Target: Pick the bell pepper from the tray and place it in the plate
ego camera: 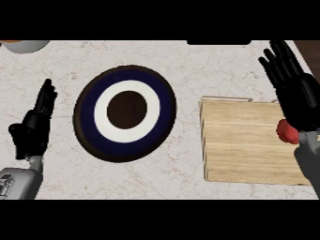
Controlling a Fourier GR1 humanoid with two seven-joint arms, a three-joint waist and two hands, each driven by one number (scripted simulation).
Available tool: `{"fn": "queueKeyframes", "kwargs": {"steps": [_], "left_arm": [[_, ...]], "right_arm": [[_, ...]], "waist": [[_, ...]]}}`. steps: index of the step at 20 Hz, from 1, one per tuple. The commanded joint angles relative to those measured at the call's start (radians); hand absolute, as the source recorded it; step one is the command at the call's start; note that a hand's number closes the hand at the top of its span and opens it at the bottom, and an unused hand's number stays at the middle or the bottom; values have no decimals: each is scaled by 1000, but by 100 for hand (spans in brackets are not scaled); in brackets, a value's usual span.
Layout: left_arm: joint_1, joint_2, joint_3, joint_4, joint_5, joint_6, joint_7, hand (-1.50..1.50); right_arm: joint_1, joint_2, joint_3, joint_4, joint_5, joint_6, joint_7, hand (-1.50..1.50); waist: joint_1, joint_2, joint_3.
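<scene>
One half-hidden bell pepper, axis unclear

Even, bright light across the pale counter.

There's the red bell pepper, far right of the frame on the pale wooden tray, only partly showing beside the right hand. Left of centre, apart from the tray, lies the round plate: dark rim, navy band, white ring, brown middle
</scene>
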Motion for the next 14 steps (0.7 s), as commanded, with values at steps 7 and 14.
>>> {"fn": "queueKeyframes", "kwargs": {"steps": [7,14], "left_arm": [[-109,56,-9,-96,35,-127,30,0],[-145,73,-6,-144,99,-202,111,0]], "right_arm": [[-49,-251,152,329,505,-98,2,150],[-34,110,136,491,689,-671,-24,-150]], "waist": [[17,32,-23],[52,14,28]]}}
